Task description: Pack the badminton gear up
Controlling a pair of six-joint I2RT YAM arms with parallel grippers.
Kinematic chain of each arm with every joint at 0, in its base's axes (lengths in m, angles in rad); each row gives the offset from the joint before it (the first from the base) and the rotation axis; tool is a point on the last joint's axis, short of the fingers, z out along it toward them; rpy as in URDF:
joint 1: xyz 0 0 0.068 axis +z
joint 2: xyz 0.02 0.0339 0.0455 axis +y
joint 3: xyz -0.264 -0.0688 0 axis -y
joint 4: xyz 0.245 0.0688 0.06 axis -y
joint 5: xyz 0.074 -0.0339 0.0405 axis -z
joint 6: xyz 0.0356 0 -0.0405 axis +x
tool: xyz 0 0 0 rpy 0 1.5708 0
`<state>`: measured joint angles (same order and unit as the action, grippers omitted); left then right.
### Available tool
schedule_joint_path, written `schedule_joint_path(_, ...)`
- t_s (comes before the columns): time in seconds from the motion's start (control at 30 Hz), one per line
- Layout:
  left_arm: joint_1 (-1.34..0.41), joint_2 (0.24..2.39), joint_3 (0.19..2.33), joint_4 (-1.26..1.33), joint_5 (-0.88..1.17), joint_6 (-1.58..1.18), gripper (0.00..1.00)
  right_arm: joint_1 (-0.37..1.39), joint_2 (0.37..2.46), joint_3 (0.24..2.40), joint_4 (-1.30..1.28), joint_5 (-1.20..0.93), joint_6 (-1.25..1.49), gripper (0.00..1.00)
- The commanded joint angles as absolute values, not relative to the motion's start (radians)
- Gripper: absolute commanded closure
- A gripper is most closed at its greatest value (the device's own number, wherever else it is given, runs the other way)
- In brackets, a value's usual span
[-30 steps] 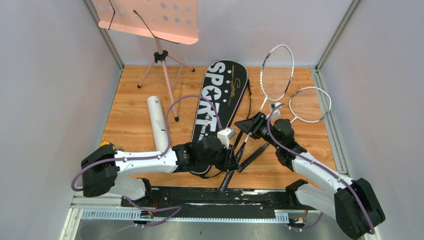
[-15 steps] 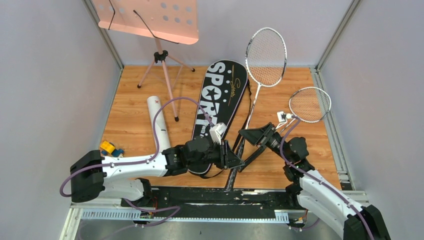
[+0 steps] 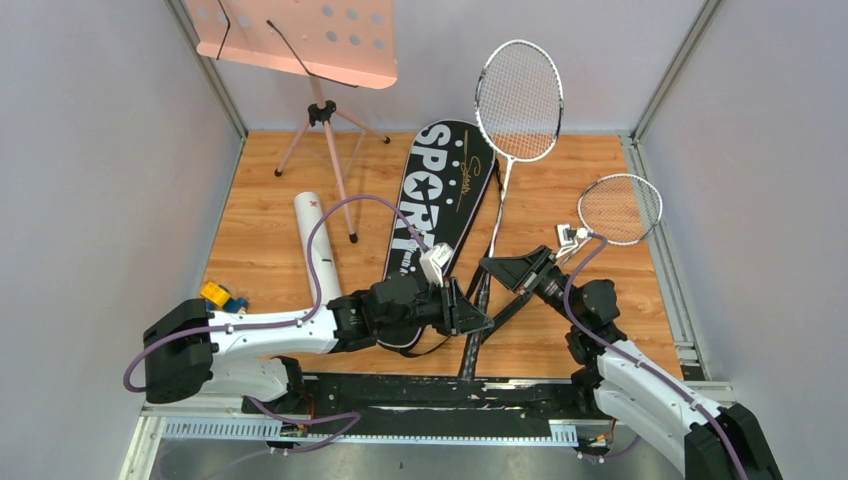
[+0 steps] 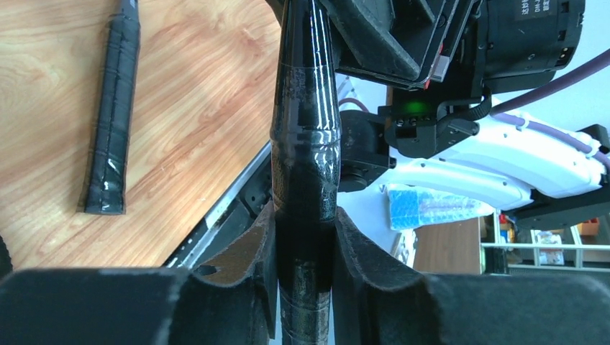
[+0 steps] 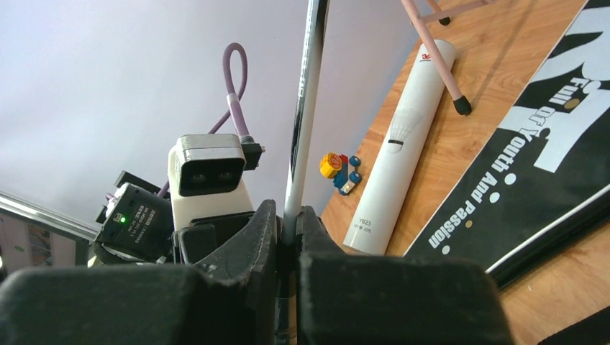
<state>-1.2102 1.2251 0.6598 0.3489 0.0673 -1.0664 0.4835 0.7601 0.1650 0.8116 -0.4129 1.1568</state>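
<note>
The wood-grain table (image 3: pixel 270 250) holds all the gear, and none of it looks packed yet. The long black fabric bag lettered SPORT (image 3: pixel 440 190) lies flat, running from the centre toward 12 o'clock. Whether its mouth is open cannot be told from above. The pink perforated music stand (image 3: pixel 300 40) stands on its tripod at 11 o'clock and has no part in the job.

One slim silver racket with white strings (image 3: pixel 518 100) is lifted off the table. Its head is high at about 12 to 1 o'clock, beside the bag's far end, and its shaft slants down to the grippers at 6 o'clock. The second silver racket (image 3: pixel 620 208) lies flat at 2 o'clock, its dark handle pointing back toward 6 o'clock. Nothing grips it. The long white cardboard tube (image 3: pixel 318 245) lies at 9 o'clock, near the bag's left edge but apart from it.

The left gripper (image 4: pixel 306 244) is clenched on the lifted racket's black handle, with a pad pressed against each side. The right gripper (image 5: pixel 288 237) is clamped on the thin shaft of the same racket, just up from the left one.

The small yellow and blue toy (image 3: pixel 222 297) sits at 8 o'clock. The right wrist's small white camera shows by the flat racket's throat. It is part of the arm, not a shuttlecock.

My reading is that this is early work. The first racket is in hand but not bagged, and the second racket, the tube and any shuttlecocks remain.
</note>
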Motion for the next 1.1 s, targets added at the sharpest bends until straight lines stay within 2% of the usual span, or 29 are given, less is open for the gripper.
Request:
schedule_joint_path(0.0,-1.213,1.229,0.691,0.453,0.078,-1.068,0.63,0.486,0.755,0.156,0.867,-0.401,1.138,1.00)
schedule_joint_path(0.07,-1.214,1.233,0.702,0.413,0.075,-1.045,0.49,0.479,0.741,0.158,0.835,-0.372,1.141,1.00)
schedule_joint_path(0.13,-1.214,1.237,0.720,0.349,0.070,-1.017,0.40,0.464,0.721,0.171,0.768,-0.349,1.139,1.00)
schedule_joint_path(0.3,-1.213,1.248,0.763,0.182,0.072,-0.925,0.23,0.425,0.687,0.204,0.597,-0.309,1.135,1.00)
schedule_joint_path(0.43,-1.214,1.256,0.783,0.077,0.072,-0.864,0.16,0.381,0.694,0.242,0.472,-0.323,1.103,1.00)
schedule_joint_path(0.7,-1.213,1.295,0.847,-0.092,0.014,-0.736,0.12,0.198,0.728,0.258,0.320,-0.448,1.040,1.00)
schedule_joint_path(0.83,-1.214,1.348,0.937,-0.312,-0.133,-0.667,0.14,0.178,0.713,0.272,0.229,-0.480,0.993,1.00)
schedule_joint_path(0.93,-1.207,1.418,0.994,-0.439,-0.321,-0.628,0.16,0.177,0.666,0.301,0.114,-0.498,0.940,1.00)
schedule_joint_path(1.07,-1.148,1.499,1.035,-0.507,-0.373,-0.599,0.20,0.178,0.578,0.319,-0.065,-0.492,0.894,1.00)
